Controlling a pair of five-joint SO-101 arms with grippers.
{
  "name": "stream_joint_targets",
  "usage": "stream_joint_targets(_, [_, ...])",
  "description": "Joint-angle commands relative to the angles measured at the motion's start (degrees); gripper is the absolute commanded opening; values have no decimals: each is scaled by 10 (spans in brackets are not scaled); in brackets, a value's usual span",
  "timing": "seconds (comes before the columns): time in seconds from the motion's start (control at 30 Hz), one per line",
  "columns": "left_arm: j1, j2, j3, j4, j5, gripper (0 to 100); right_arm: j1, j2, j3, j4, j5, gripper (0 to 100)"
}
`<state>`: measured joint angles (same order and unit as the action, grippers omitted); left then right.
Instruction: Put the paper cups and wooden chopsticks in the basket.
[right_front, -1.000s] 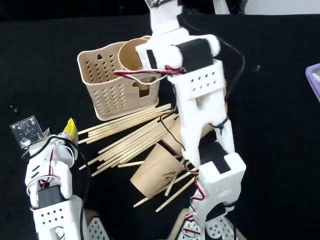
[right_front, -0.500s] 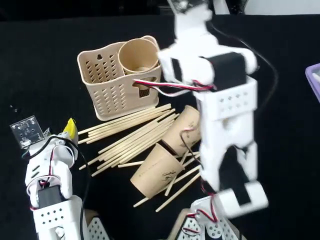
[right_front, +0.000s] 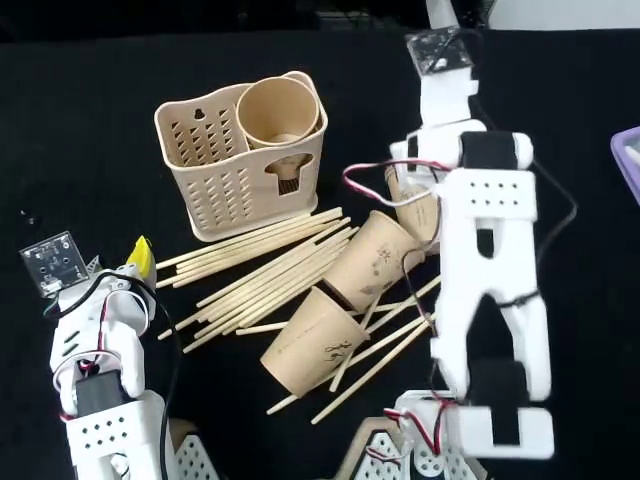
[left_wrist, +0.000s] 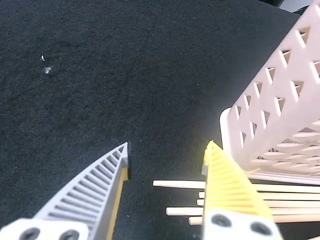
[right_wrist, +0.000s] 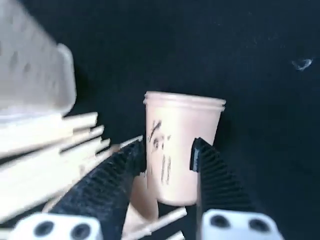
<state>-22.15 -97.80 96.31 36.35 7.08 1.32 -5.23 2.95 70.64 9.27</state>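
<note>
Paper cup (right_wrist: 182, 125): on its side on the counter (right_wrist: 250, 60), rim pointing away from my right end effector (right_wrist: 166, 149). Jaws part open, one either side of its body, not yet closed.

The high view looks down from a fixed camera above the black table (right_front: 90, 90), far enough off to take in both arms, whose bases sit at its lower edge. The left wrist view looks along the left gripper (left_wrist: 167, 150) from low and close to the table, facing a wall of the basket (left_wrist: 280, 100) and the ends of the chopsticks (left_wrist: 180, 184). The right wrist view looks past the right gripper (right_wrist: 167, 147), very near a lying paper cup (right_wrist: 182, 115). All three views share the basket and chopsticks.
</note>
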Motion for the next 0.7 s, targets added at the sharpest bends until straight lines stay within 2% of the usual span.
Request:
stream_joint_targets(0.0, [0, -4, 14, 2, -6, 238, 11, 58, -40, -42, -85, 170])
stream_joint_targets(0.17, [0, -4, 14, 2, -6, 238, 24, 187, -151, -38, -142, 170])
stream_joint_targets(0.3, [0, -6, 14, 2, -6, 238, 49, 276, -269, 55, -168, 170])
stream_joint_targets(0.53, [0, -6, 14, 2, -6, 238, 70, 396, -488, 278, -148, 170])
stream_joint_targets(0.67, [0, -6, 14, 2, -6, 238, 81, 423, -540, 306, -105, 167])
